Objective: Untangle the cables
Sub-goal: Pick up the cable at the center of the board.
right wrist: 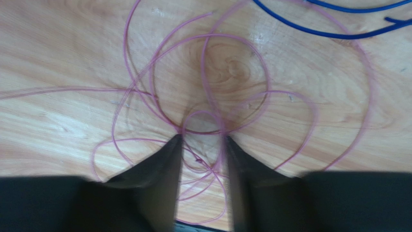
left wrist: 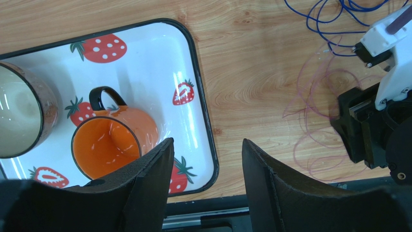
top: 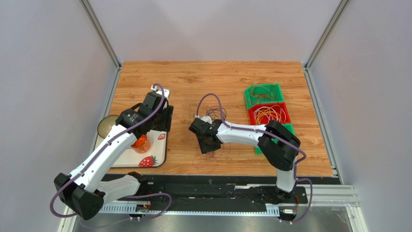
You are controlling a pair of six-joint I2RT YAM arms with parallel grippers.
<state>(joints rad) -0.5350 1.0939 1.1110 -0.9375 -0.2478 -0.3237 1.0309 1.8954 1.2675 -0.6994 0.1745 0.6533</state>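
My right gripper (right wrist: 202,152) is low over the wooden counter (top: 193,82), its two black fingers (right wrist: 167,164) spread a little. Thin pink-purple cable loops (right wrist: 213,77) lie slack on the wood around the tips and between them, and nothing is pinched. Just beyond them lie thin blue cable loops (right wrist: 309,29). From above, both loose bunches sit mid-counter.

My left gripper (left wrist: 205,169) hangs with its fingers wide apart, holding nothing, above the right edge of the white strawberry-printed tray (left wrist: 203,116). In that tray are an orange mug with a black handle (left wrist: 121,135) and, to its left, a round brown-rimmed bowl (left wrist: 22,111) that is cut off by the frame edge.

On the right side of the counter, well apart from the loose loops, small plastic bins stand in a row. The far green bin (top: 248,102) holds dark and greenish thin loops (top: 263,93). The red bin (top: 251,116) touching it holds yellow and orange thin loops (top: 268,114). A second green bin (top: 290,127) is mostly hidden under my right arm, and I cannot tell what is in it.
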